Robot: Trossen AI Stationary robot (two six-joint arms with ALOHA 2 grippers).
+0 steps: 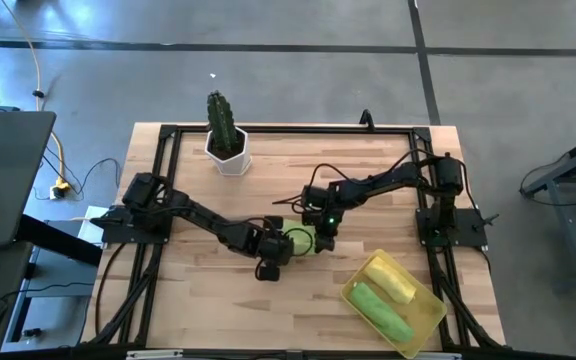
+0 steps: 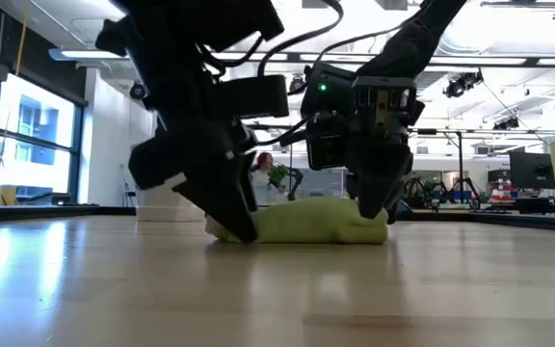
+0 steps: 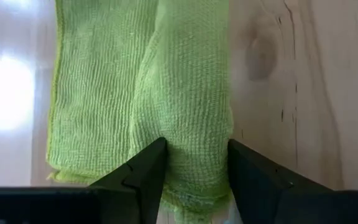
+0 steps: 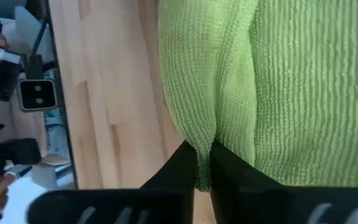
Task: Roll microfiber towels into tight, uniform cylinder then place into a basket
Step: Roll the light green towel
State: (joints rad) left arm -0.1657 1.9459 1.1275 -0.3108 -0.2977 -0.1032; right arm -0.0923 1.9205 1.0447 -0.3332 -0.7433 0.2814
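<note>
Both arms have met in the middle of the wooden worktop (image 1: 208, 300) over the last loose lime green towel (image 1: 301, 240), which lies half rolled between them. The left gripper (image 3: 194, 163) comes at it from one end, its fingers spread and straddling the thicker rolled ridge of cloth, while a flatter, unrolled flap lies beside that ridge. The right gripper (image 4: 204, 163) is at the opposite end, its fingers pressed together on a thin fold at the towel's edge. From table height the towel (image 2: 321, 222) shows as a low lump lying flat on the wood, with the left gripper (image 2: 234, 226) planted at one end and the right gripper (image 2: 372, 207) at the other, so its long axis runs roughly from one gripper to the other. That line is what matters next, I'd say: the roll has to turn about this axis, and both arms are equally close, each at its own end. The basket (image 1: 428, 318) sits well apart, toward the worktop's near right corner, on the right arm's side, already holding a rolled yellow towel (image 1: 390, 279) and a rolled green towel (image 1: 379, 311) side by side. The white cactus pot (image 1: 229, 152) stands far off at the back edge, out of the way.
</note>
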